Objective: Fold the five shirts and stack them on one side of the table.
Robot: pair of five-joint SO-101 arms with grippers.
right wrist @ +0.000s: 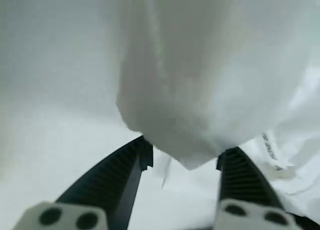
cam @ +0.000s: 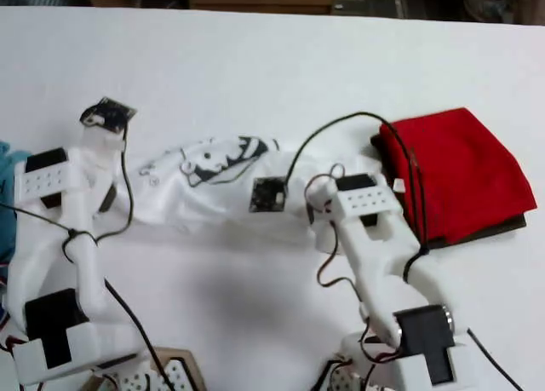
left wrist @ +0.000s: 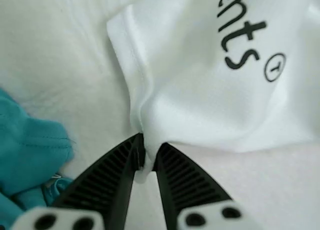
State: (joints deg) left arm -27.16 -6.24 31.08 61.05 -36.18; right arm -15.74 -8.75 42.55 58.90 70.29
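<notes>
A white shirt (cam: 213, 182) with black print lies folded into a long band across the middle of the table. My left gripper (left wrist: 147, 157) is shut on the white shirt (left wrist: 210, 79) at its left end's edge; in the high view the left gripper (cam: 115, 191) stands at that end. At the other end, my right gripper (right wrist: 186, 157) is open, with a bunched fold of the white shirt (right wrist: 190, 89) between its fingers. From above, the right gripper (cam: 300, 210) is at the shirt's right end.
A folded red shirt (cam: 460, 174) lies on a dark folded one (cam: 498, 227) at the right side. A teal shirt (cam: 7, 174) is crumpled at the left edge, close to the left gripper, teal shirt (left wrist: 30, 150). The white table (cam: 255, 59) extends behind.
</notes>
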